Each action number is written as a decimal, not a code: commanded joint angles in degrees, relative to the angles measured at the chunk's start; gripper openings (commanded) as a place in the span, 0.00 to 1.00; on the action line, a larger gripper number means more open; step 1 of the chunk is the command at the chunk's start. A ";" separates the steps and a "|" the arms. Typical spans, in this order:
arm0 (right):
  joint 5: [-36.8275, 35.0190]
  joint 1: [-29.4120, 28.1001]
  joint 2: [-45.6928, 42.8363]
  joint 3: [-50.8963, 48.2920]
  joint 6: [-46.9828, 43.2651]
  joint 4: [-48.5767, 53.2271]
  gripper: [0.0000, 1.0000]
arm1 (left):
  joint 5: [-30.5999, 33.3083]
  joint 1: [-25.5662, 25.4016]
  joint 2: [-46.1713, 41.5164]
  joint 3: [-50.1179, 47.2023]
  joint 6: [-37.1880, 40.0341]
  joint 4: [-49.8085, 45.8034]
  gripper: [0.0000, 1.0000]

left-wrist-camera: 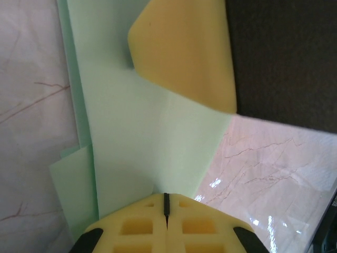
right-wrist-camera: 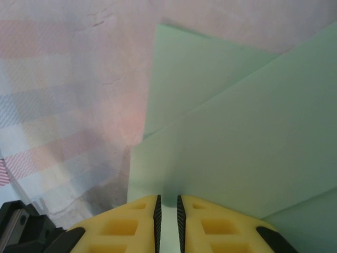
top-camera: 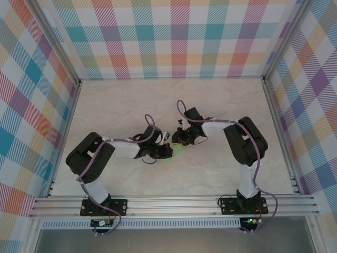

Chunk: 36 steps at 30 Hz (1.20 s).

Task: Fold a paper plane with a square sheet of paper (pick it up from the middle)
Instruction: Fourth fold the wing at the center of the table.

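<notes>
The paper plane, a pale mint-green folded sheet, lies between both grippers over the middle of the table. My left gripper is shut on its near edge, where a crease runs into the jaws. My right gripper meets the sheet from the other side, its jaws a narrow slit apart with green paper filling the slit. One of its yellow fingers lies over the far part of the sheet. From above, a sliver of green shows between the left gripper and right gripper.
The pale marble tabletop stretches around the arms. Checked walls close off the back and both sides. An aluminium rail carrying the arm bases runs along the near edge.
</notes>
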State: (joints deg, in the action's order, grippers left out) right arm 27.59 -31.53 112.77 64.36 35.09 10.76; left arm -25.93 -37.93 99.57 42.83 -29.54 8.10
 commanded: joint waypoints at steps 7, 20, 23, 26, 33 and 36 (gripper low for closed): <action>-3.48 6.06 4.16 3.74 0.33 -0.51 0.18 | 4.05 0.58 0.15 -5.66 0.05 -3.92 0.00; 1.55 10.50 -0.68 4.18 -1.88 -0.48 0.22 | 2.00 0.58 -1.52 -6.75 -2.09 -2.11 0.01; -0.25 10.56 -5.91 0.94 -1.52 0.85 0.25 | 1.15 0.62 -2.85 -7.10 -3.51 -0.69 0.02; 0.49 10.19 -11.11 -4.01 -0.78 -0.16 0.29 | 0.80 0.58 -4.80 -7.17 -4.75 -0.10 0.04; -1.49 7.95 -18.62 -12.55 0.43 0.90 0.39 | 2.29 0.58 -9.86 -3.76 -3.68 -4.55 0.10; -1.68 6.67 -20.02 -15.20 1.96 -0.32 0.42 | 3.56 0.58 -9.56 -1.72 -2.29 -6.72 0.11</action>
State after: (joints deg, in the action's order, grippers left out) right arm 26.44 -23.79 94.00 51.20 35.77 10.44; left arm -23.99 -37.93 91.07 38.68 -33.36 5.41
